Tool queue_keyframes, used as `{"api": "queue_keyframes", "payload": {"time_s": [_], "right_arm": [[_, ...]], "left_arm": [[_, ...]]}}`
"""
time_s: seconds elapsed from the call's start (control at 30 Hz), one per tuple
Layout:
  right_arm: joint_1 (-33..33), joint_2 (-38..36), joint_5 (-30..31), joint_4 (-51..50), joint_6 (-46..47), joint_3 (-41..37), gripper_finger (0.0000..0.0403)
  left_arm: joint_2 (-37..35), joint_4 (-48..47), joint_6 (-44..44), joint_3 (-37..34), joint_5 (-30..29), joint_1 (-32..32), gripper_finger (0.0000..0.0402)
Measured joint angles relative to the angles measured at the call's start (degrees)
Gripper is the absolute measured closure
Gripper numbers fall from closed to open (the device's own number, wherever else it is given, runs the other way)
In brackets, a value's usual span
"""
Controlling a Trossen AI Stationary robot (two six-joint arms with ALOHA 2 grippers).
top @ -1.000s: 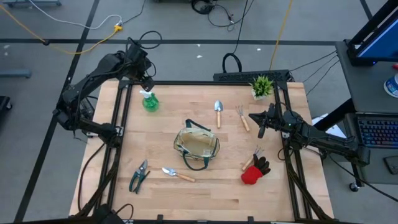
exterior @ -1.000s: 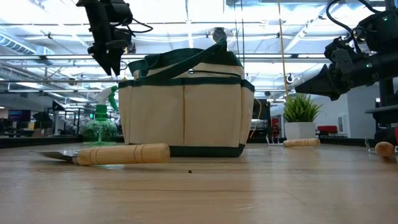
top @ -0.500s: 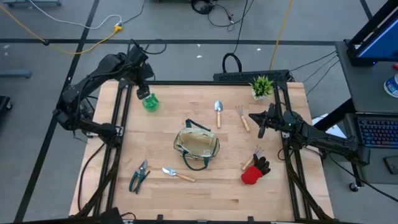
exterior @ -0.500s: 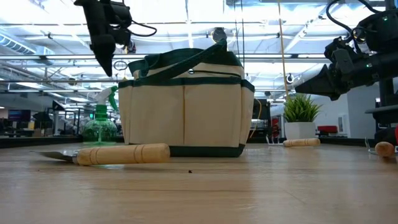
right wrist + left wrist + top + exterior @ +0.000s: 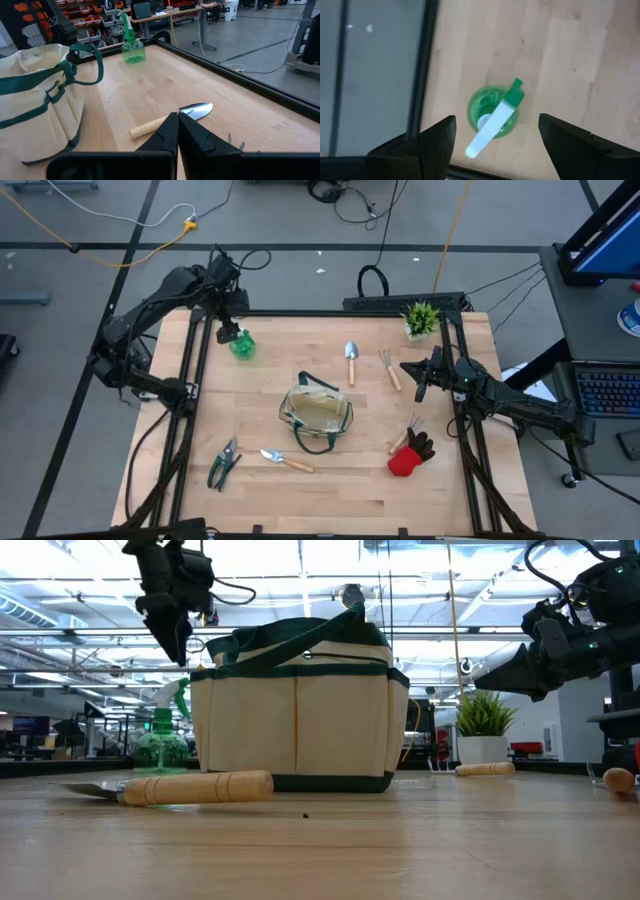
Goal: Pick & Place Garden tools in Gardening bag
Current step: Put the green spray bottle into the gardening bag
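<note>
The green spray bottle [image 5: 243,346] stands upright on its base at the table's far left; it also shows in the left wrist view [image 5: 493,113]. My left gripper [image 5: 230,333] hangs open above it, one finger on either side of its top, touching nothing. The khaki bag [image 5: 316,416] stands at the table's middle. My right gripper [image 5: 418,387] is shut and empty above the right side, near the hand fork [image 5: 389,368] and a trowel [image 5: 351,361]. The pruners [image 5: 223,463], a second trowel [image 5: 286,461] and the red-and-black glove [image 5: 410,456] lie on the near half.
A small potted plant [image 5: 421,318] stands at the far right corner. Another wooden-handled tool [image 5: 403,437] lies beside the glove. A dark frame rail [image 5: 422,65] runs along the table's left edge, close to the bottle.
My left gripper has shifted a little toward the near edge, from beside the spray bottle's top to over it, and has turned well about its wrist. It stays open. The bottle has not moved.
</note>
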Motion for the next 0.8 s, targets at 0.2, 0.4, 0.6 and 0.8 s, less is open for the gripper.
{"api": "queue_keyframes", "payload": {"time_s": [0.2,0.4,0.6,0.8], "right_arm": [[-0.01,0.01,0.0,0.0,0.0,0.01,0.0403],[0.0,0.01,0.0,0.0,0.0,0.02,0.0403],[-0.02,0.0,0.0,-0.02,0.0,0.02,0.0403],[-0.01,0.01,0.0,-0.02,0.0,0.01,0.0403]], "left_arm": [[4.51,-2.43,3.64,-0.04,-0.5,-0.73,0.0117],[9.02,-2.15,5.71,-0.04,-1.91,-1.1,0.0117],[12.43,-3.09,6.22,-0.07,-3.27,-1.08,0.0117],[13.34,-5.28,8.5,-0.07,-3.95,-0.95,0.0117]]}}
